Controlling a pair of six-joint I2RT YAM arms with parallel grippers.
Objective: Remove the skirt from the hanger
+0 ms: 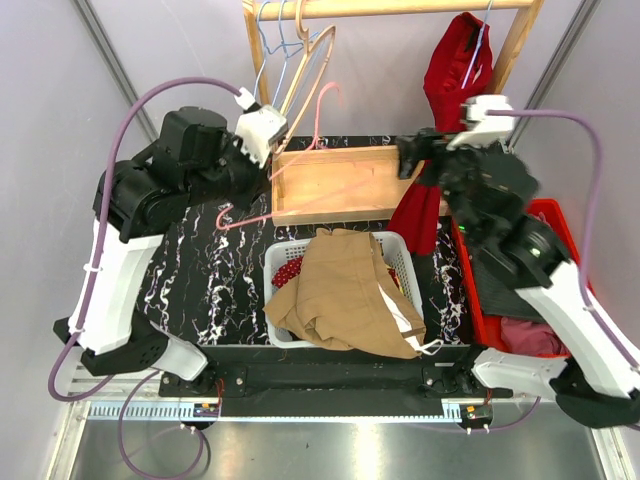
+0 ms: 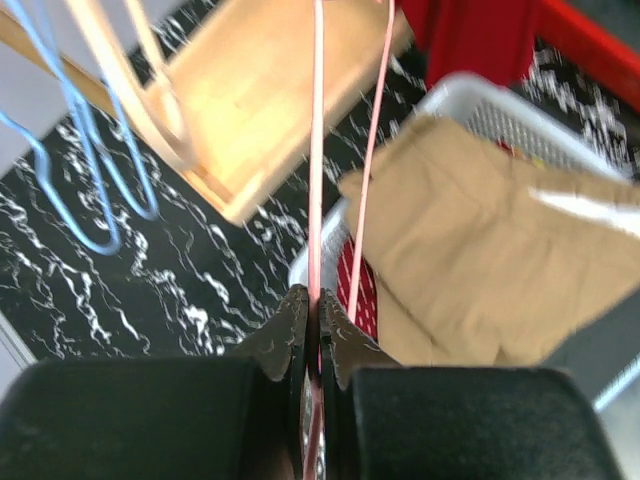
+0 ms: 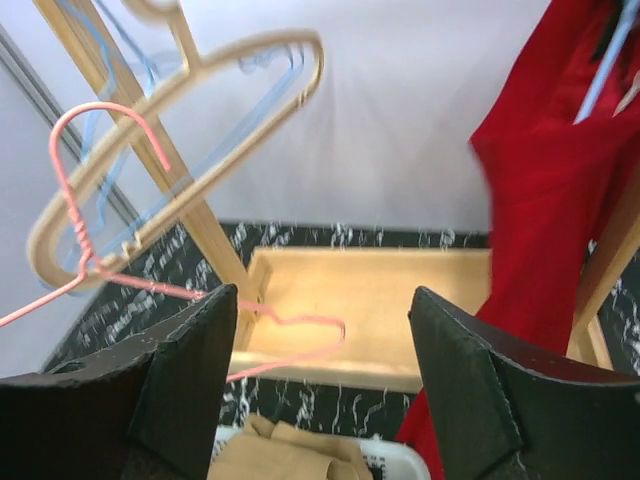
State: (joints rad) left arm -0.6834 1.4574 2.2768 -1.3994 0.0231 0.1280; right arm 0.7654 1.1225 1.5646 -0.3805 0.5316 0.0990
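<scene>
1. One tan skirt (image 1: pixel 345 295) lay off the hanger, draped over the one white basket (image 1: pixel 275 250) at the middle of the near edge. A red patterned cloth (image 1: pixel 290 270) showed beneath it.
2. Five hangers were counted:
   - one pink wire hanger (image 2: pixel 317 150), bare, held above the tabletop left of centre;
   - two bare blue wire hangers (image 1: pixel 268 55) on the rack;
   - one wooden hanger (image 1: pixel 312 60) beside them;
   - one blue hanger (image 1: pixel 482 35) carrying a red garment (image 1: pixel 455 70).
3. The left gripper (image 2: pixel 312 312) had its fingers pressed together on the pink hanger's wire.
4. The right gripper (image 3: pixel 322 300) was spread wide and held nothing. It was positioned above the far edge, right of centre, just beside the hanging red garment.
5. One wooden rack (image 1: pixel 400 8) stood at the far edge, with one wooden tray (image 1: pixel 340 185) at its foot.
6. One red bin (image 1: pixel 560 215) sat at the right edge, largely hidden by the right arm.
</scene>
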